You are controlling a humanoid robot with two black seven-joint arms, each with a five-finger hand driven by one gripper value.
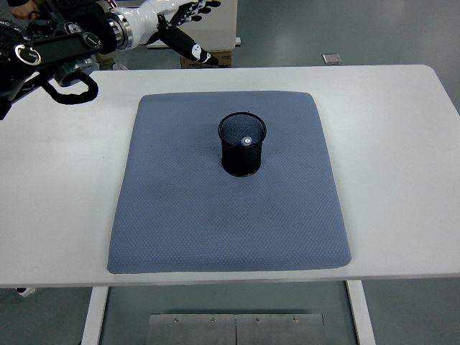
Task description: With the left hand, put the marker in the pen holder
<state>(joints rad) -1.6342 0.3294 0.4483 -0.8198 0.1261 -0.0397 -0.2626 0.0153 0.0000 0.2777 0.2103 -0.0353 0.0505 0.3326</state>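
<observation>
Head view shows the marker (pixel 246 141) already down inside the pen holder (pixel 242 144) — I can just make out its pale end through the mouth of the black mesh cup, which stands upright on the blue mat (pixel 228 215) near the far middle. By my reading the placing itself is done, so the step in hand is clearing the arm away, and doing that well means lifting high and wide of the cup so no finger or forearm clips the rim and tips it. I would hold the path toward the left far corner, above the table (pixel 402 180), and avoid sweeping low across the mat. The left robot hand (pixel 183 21) is up at the top left of the picture, well apart from the holder, fingers spread loosely and gripping nothing — one dark digit points down and to the right toward the table's far edge. Its forearm runs off the left edge, roughly level. I see no right arm anywhere.
</observation>
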